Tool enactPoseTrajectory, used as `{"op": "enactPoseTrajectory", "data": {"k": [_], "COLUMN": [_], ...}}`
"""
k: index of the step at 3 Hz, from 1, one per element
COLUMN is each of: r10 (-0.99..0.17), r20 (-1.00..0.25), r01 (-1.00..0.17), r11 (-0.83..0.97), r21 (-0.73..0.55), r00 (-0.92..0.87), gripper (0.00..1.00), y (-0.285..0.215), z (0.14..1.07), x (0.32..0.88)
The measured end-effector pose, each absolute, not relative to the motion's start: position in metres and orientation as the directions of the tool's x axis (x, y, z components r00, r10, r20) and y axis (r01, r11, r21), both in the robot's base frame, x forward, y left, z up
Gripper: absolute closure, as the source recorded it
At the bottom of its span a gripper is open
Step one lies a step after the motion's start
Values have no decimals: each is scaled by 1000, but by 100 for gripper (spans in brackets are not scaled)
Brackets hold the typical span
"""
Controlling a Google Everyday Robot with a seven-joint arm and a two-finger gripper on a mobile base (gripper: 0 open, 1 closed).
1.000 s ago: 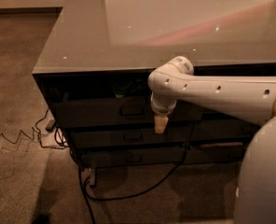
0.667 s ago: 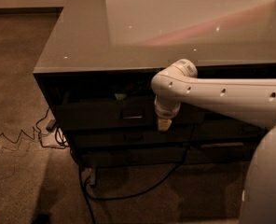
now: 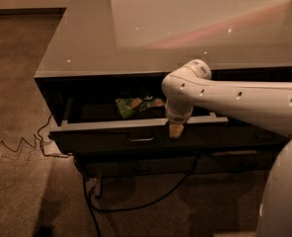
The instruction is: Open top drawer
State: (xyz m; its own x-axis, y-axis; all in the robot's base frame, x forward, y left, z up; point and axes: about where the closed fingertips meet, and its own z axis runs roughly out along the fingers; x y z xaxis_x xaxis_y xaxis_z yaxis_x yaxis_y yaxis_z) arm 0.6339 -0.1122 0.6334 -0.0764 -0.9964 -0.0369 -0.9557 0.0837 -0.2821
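The top drawer [image 3: 106,136] of the dark grey cabinet stands pulled out part way, its pale top edge showing. Its small metal pull [image 3: 140,139] is at the centre of the dark front. A green packet [image 3: 134,105] lies inside it. My gripper [image 3: 175,130] hangs from the white arm [image 3: 235,100] at the drawer's front edge, right of the pull, with its yellowish tip over the top of the front.
The grey glossy countertop [image 3: 151,28] lies above the drawer. Lower drawers [image 3: 151,164] sit beneath it. A black cable [image 3: 136,204] loops on the carpet in front, and a thin cord [image 3: 18,144] runs at the left. My white body [image 3: 284,196] fills the lower right.
The top drawer has slid outward from shut to part open, showing the green packet inside. My arm and gripper have barely moved.
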Motion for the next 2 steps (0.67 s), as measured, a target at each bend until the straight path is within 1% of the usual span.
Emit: {"op": "enactPoseTrajectory", "data": {"k": [1, 2], "r10": [-996, -996], "r20": [-37, -37], "r01": [-956, -956], "r11": [84, 84], "r21": [-282, -282], "r00": [-76, -76], "gripper": [87, 63], "y": [-112, -112], "z": [634, 633], "x": [634, 634]}}
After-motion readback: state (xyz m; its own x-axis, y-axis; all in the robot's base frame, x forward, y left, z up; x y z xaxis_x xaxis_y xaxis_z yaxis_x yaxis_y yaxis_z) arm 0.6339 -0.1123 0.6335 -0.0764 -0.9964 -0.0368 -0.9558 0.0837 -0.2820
